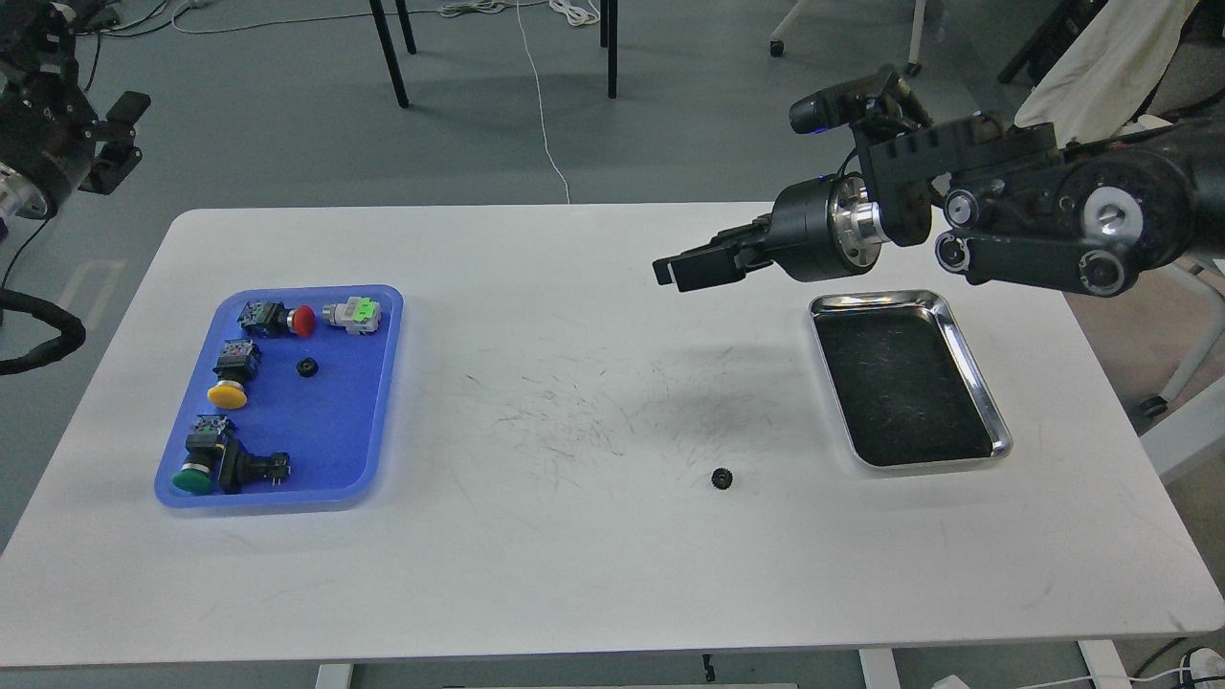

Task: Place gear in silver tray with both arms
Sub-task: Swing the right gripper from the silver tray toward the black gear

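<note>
Right gripper: the right gripper [681,271] hangs above the white counter [593,574], pointing left, nothing in it; its two black fingers lie so close in this view that whether they are parted or closed cannot be told.
Right arm: the right arm [1043,225] reaches in from the right edge, black with a silver joint ring behind the gripper, passing over the far end of the silver tray.
Left gripper: the left gripper [120,144] sits at the upper left, off the counter and over the floor; its two black fingers are parted wide.
Left arm: only a black bulk and a looped cable show at the left edge.
Silver tray: the silver tray [967,359] lies on the right part of the counter, below and right of the right gripper, its dark scratched floor bare.
Gear: a small black gear [722,477] lies on the counter, left of the tray's near corner and apart from it, well below the right gripper.
Blue tray: the blue plastic tray [368,402] lies on the left part of the counter.
Blue tray contents: push buttons with a red cap [303,321], a yellow cap [228,393] and a green cap [192,479], a grey and green switch block [352,315], a black switch body [251,468], and a second small black gear [306,366] near the middle.
</note>
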